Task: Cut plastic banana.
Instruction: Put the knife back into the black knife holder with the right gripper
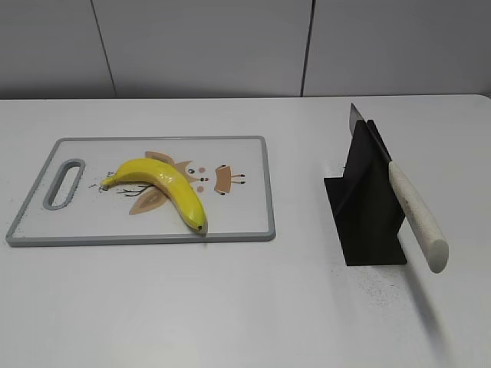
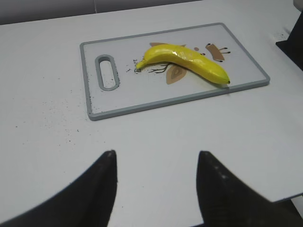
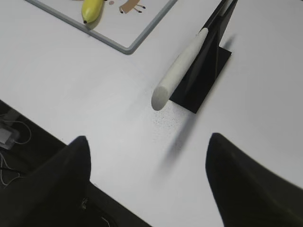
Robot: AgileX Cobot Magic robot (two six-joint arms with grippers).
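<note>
A yellow plastic banana [image 1: 163,186] lies whole on a white cutting board with a grey rim [image 1: 265,192]; it also shows in the left wrist view [image 2: 189,60] and its tip in the right wrist view [image 3: 91,9]. A knife with a white handle [image 1: 418,215] rests slanted in a black stand [image 1: 368,207], handle toward the front; it also shows in the right wrist view [image 3: 177,75]. My left gripper [image 2: 156,158] is open and empty over bare table, in front of the board. My right gripper [image 3: 147,142] is open and empty near the table's front edge, short of the knife handle. Neither gripper shows in the exterior view.
The cutting board [image 2: 90,85] has a slotted handle [image 1: 65,184] at its left end and printed brown drawings. The black stand [image 3: 208,71] sits right of the board. Cables lie below the table edge [image 3: 9,132]. A grey wall [image 1: 230,46] is behind the table.
</note>
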